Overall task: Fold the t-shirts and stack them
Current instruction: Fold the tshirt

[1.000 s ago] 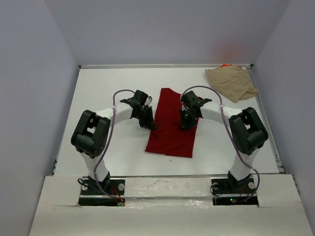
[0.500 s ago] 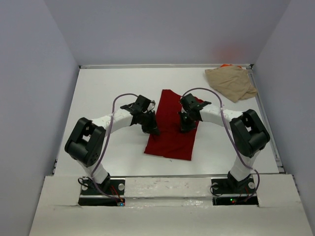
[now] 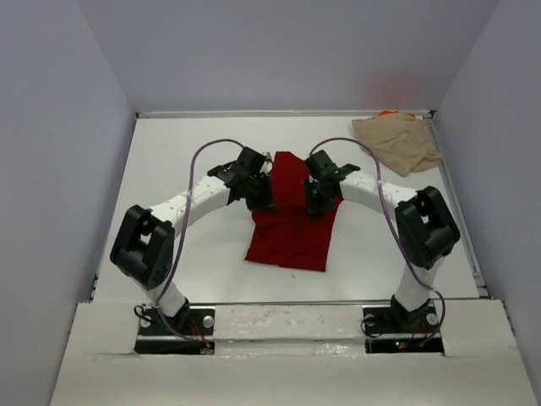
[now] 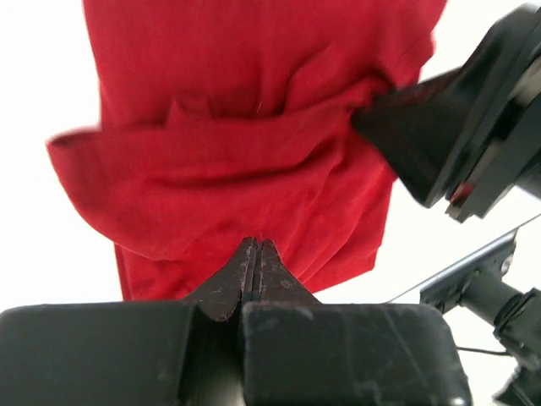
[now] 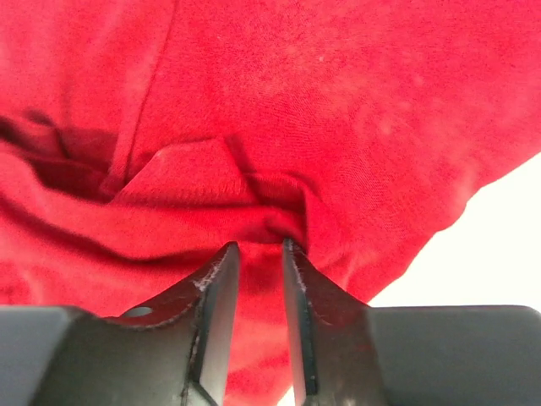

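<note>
Tagging the dark red t-shirt (image 3: 290, 237): it lies in the middle of the worktop (image 3: 186, 161), running from the centre toward the near edge. It is partly folded into a narrow strip, and its near end is flat and wider. We see its far half bunched and creased between the two arms. The left arm (image 3: 199, 196) reaches in at the shirt's left edge. In the left wrist view the left jaws are pressed together, tips well above the red cloth, with nothing pinched between them. The right arm (image 3: 363, 190) comes in at the shirt's right edge. In the right wrist view the right jaws stand slightly apart, with a raised ridge of red fabric at their tips. That ridge is not gripped. The tan t-shirt (image 3: 397, 142) sits crumpled in the far right corner, well apart from the red one. A sliver of orange fabric (image 3: 389, 112) peeks out behind it, at the far edge.
</note>
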